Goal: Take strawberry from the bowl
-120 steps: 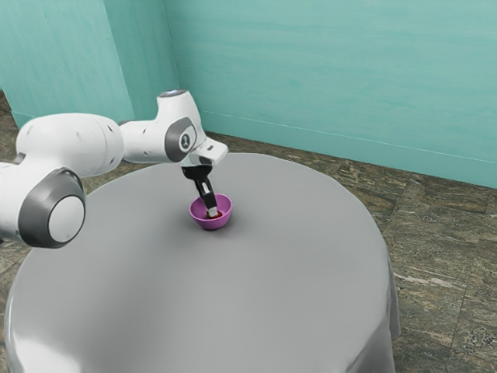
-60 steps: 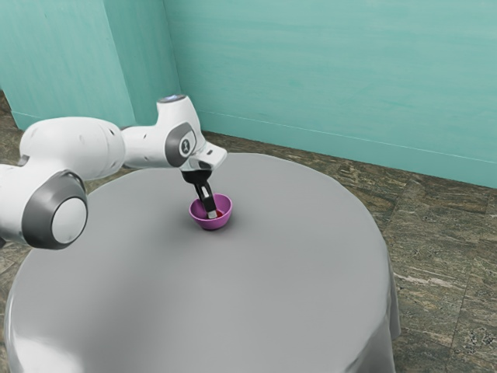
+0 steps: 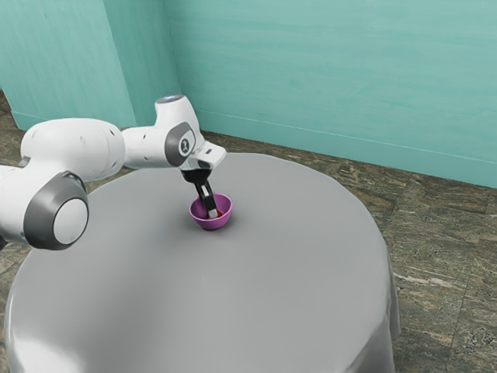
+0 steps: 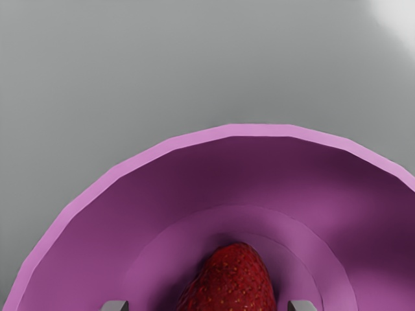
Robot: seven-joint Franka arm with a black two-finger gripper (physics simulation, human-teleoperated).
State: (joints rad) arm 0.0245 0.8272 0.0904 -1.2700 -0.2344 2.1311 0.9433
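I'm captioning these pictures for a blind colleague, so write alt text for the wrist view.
A red strawberry lies in a purple bowl on a grey tablecloth. The open gripper straddles it, a gap showing on each side.

so the red, cone-shaped strawberry is down inside the round purple bowl. bowl's on the round, grey cloth-covered table, flat teal wall behind.
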